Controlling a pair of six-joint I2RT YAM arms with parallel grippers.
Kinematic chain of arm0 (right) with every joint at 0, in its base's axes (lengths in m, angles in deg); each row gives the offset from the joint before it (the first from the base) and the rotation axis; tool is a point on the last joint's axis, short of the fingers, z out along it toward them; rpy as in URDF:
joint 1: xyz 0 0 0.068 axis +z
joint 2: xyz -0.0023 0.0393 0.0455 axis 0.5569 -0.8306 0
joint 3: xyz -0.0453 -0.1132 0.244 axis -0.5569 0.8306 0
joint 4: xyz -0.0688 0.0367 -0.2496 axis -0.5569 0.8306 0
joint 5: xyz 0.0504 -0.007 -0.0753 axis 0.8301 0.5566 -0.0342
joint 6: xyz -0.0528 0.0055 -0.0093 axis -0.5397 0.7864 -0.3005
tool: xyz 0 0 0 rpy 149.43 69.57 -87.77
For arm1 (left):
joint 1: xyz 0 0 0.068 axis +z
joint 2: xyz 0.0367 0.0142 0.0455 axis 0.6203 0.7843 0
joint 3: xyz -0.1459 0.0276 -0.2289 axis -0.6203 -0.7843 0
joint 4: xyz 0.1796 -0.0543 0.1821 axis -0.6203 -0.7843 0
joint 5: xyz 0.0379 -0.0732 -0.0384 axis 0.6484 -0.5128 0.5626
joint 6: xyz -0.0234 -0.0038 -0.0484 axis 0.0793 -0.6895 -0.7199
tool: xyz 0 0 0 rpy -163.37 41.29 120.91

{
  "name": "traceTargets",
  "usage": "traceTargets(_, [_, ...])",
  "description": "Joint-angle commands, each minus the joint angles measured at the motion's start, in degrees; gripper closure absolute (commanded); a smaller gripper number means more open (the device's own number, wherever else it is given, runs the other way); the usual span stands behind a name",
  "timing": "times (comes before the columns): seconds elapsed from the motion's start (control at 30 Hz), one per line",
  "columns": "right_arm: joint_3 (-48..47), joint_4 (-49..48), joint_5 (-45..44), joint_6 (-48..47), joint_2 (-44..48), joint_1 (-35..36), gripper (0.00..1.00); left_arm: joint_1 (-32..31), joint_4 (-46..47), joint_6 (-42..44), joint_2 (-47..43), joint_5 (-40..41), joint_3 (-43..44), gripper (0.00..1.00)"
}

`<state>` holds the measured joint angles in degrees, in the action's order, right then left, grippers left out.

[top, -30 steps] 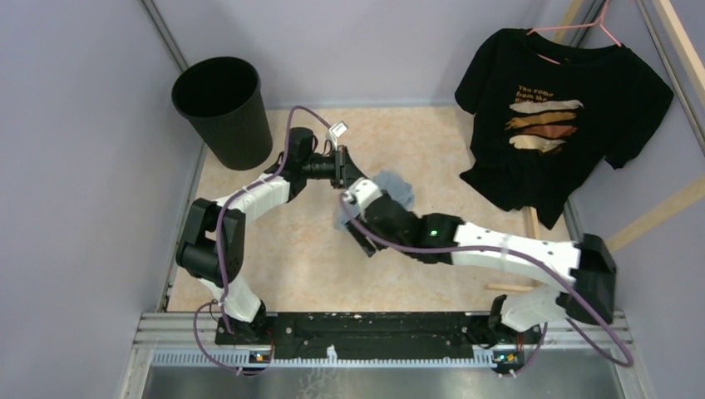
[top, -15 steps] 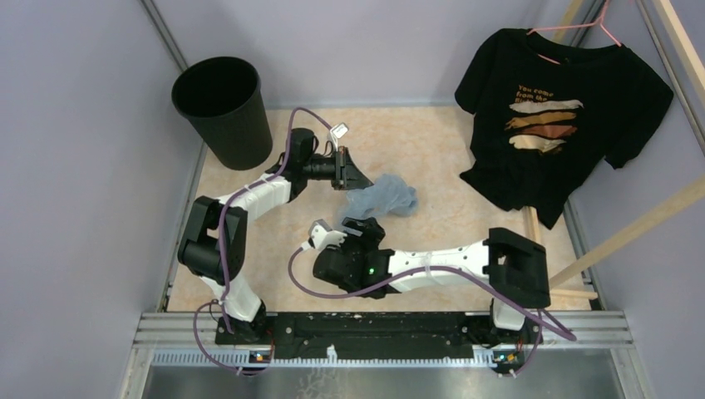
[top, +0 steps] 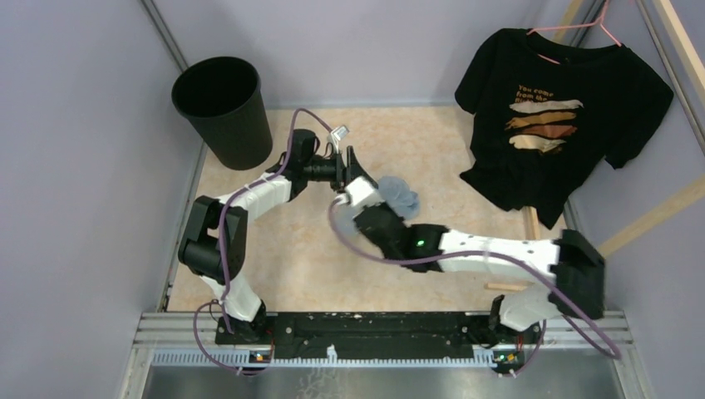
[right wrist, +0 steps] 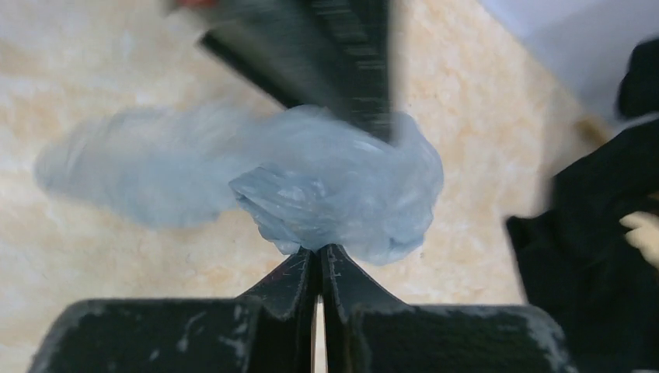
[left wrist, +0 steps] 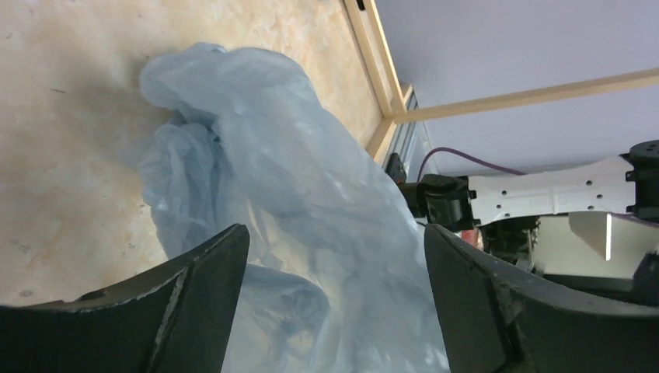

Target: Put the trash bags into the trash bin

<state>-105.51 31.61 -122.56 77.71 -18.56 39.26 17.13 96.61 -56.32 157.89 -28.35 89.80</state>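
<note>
right gripper (right wrist: 317,263) fully closed, tips pinched on the near edge of the trash bag (right wrist: 342,186). in the right wrist view the film bunches up straight out of the fingertips

bag is a crumpled light-blue wad over the table (top: 449,141), about mid-table, slightly right of centre, well apart from the trash bin (top: 223,104). far end of the bag looks to be touching the tabletop in the left wrist view. can't tell if the pinched end is lifted

left gripper (left wrist: 336,237) wide open, one jaw either side of the bag. the bag runs through the gap between its two fingers (left wrist: 198,303), film close to both inner faces, no clamp from this side

top view: both grippers meet at the bag, just beside each other. left arm reaches in from the left, right arm stretches across from its base at the right, and its wrist covers part of the bag. right wrist view shows a dark blurred finger of the left gripper over the far side of the bag

bin stands upright at the far-left corner of the table, mouth up, near the left arm's elbow but not touching it

black T-shirt (top: 557,108) hangs on a pink hanger (top: 599,29) at the far right, apart from the bag
</note>
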Motion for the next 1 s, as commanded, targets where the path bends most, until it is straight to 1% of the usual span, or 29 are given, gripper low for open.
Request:
traceTargets(0.0, [8.22, -4.11, 21.75, 16.83, 15.97, -11.77, 1.00, 0.55, -3.81, 4.59, -3.54, 3.47, 2.62, 0.03])
traceTargets(0.07, [12.11, -6.11, 33.44, 22.23, 21.52, -19.20, 1.00, 1.54, -3.96, 5.36, -5.30, 4.84, 2.29, 0.01])
traceTargets(0.13, [14.44, -7.07, 42.31, 26.52, 25.70, -27.47, 1.00, 2.38, -3.56, 6.20, -7.42, 6.21, 1.75, 0.01])
traceTargets(0.17, [14.84, -7.00, 46.30, 28.01, 27.08, -30.53, 1.00, 2.62, -3.49, 6.86, -8.57, 6.98, 1.62, 0.01])
traceTargets(0.23, [13.91, -5.49, 51.40, 29.94, 28.42, -34.80, 1.00, 2.55, -3.57, 8.87, -10.55, 8.07, 1.46, 0.01])
traceTargets(0.27, [12.81, -4.42, 52.41, 30.44, 28.77, -35.94, 1.00, 2.32, -3.45, 9.62, -11.50, 8.31, 1.28, 0.01])
traceTargets(0.43, [5.21, 1.01, 50.28, 30.13, 27.11, -36.84, 1.00, -1.52, -2.50, 13.86, -15.19, 8.41, 0.66, 0.01])
traceTargets(0.57, [-0.97, 4.55, 45.49, 30.64, 23.34, -36.86, 1.00, -6.86, -4.60, 19.21, -18.07, 13.13, 0.19, 0.01])
traceTargets(0.67, [-3.27, 4.73, 43.59, 32.69, 21.25, -36.79, 1.00, -10.70, -6.64, 21.77, -18.69, 17.71, 0.25, 0.01])
traceTargets(0.77, [-3.34, 2.93, 41.55, 35.42, 20.42, -36.84, 1.00, -12.68, -8.13, 21.63, -17.97, 23.36, 0.49, 0.01])
traceTargets(0.97, [-2.75, 2.19, 39.99, 36.36, 20.66, -36.85, 1.00, -12.76, -18.34, 21.94, -11.56, 28.52, 5.55, 0.02])
